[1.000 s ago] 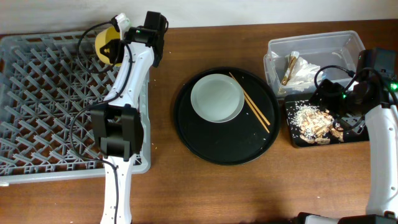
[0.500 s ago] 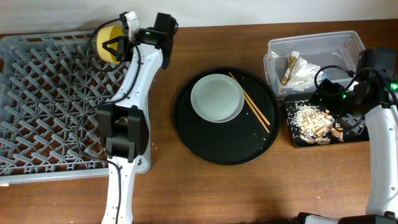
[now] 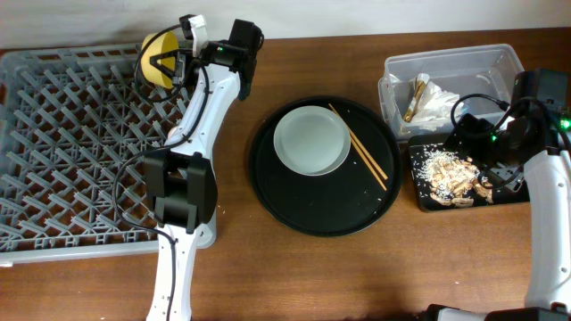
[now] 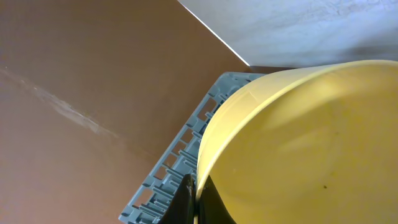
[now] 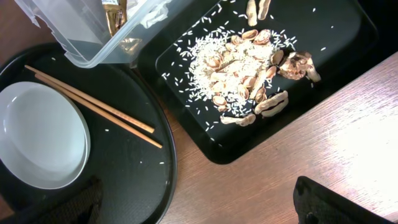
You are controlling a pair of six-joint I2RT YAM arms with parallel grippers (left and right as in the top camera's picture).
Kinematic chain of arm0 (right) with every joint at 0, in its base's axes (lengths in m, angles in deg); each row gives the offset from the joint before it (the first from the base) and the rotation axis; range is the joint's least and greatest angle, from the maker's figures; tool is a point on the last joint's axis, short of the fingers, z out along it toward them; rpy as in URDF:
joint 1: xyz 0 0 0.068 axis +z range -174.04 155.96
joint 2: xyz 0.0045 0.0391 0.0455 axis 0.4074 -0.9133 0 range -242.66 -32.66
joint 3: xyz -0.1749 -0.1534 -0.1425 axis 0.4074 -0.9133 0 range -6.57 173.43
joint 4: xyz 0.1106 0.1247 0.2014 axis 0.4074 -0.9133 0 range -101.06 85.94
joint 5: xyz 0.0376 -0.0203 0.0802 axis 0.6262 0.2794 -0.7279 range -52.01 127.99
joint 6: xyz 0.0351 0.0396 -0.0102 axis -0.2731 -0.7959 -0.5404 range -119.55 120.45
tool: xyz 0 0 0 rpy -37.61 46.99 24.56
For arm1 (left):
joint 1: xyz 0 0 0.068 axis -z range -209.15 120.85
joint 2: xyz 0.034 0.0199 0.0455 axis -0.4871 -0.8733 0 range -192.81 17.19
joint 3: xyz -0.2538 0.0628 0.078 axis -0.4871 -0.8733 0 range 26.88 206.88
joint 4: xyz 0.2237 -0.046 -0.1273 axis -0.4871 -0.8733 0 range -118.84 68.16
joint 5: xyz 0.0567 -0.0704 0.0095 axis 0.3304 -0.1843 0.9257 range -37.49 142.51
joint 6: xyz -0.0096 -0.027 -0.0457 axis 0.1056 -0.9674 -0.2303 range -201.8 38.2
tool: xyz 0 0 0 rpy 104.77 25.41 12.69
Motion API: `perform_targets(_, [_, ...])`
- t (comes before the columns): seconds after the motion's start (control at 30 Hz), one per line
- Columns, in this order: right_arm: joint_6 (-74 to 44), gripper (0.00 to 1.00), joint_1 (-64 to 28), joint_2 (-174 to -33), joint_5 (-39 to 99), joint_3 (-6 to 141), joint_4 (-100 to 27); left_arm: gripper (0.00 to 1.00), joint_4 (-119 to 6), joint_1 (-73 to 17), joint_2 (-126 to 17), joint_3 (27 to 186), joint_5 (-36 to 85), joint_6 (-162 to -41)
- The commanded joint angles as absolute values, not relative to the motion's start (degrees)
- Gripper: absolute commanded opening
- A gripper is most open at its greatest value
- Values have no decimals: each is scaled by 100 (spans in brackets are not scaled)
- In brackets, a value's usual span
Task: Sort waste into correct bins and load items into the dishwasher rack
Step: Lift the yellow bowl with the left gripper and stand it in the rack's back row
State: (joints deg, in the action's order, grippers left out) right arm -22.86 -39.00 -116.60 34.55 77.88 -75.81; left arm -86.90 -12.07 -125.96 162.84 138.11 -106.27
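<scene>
Clamping the bowl (image 3: 152, 45) by its rim, the left gripper (image 3: 165, 64) holds it tilted at the upper left of the overhead view, over the rack's (image 3: 71, 152) top-right corner. Free pegs lie down-left of it. The right gripper (image 5: 196, 193), jaws wide and empty, hangs far right.

A brown wooden counter (image 3: 294, 267) with a fine grain fills nearly the whole overhead view, its surface smooth and somewhat glossy under soft, even light that casts only faint shadows. Along the counter's far edge runs a plain white wall (image 3: 375, 16), meeting it in a straight line. In the left wrist view this wall looks pale and faintly mottled beyond the counter, which carries a light diagonal streak.
</scene>
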Motion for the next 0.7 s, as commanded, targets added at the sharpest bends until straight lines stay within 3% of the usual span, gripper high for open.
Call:
perform_targets(0.0, [-2229, 98, -3907, -11667, 3571, 7818, -7566, 0, -8699, -1233, -12935, 16267, 14023, -10661])
perform_targets(0.67, [-2229, 98, -3907, -11667, 3571, 7818, -7563, 0, -8679, -1286, -13259, 16280, 14235, -10613])
